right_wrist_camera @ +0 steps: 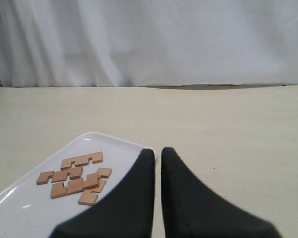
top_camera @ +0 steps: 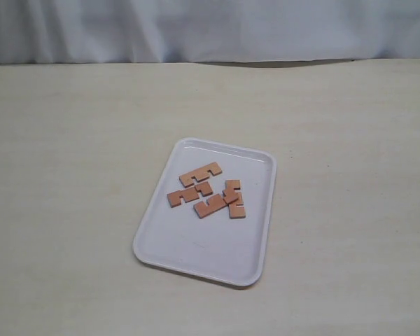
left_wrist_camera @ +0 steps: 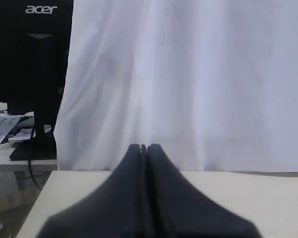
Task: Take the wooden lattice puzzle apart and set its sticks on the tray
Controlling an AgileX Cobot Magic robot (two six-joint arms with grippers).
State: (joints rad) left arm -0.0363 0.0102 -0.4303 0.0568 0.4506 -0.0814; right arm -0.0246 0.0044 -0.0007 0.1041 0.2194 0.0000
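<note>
Lying on tray (right_wrist_camera: 20, 206), sticks (right_wrist_camera: 75, 177) near right tool (right_wrist_camera: 158, 150).

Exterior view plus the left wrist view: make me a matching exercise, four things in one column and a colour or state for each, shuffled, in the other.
Things:
1. sticks
2. tray
3. left gripper
4. monitor

States:
A. white, resting on the table
B. black, with a dark screen
C. shut, holding nothing
D. reddish-brown, lying loose on the tray

Pairs: 1-D, 2-A, 3-C, 4-B
</note>
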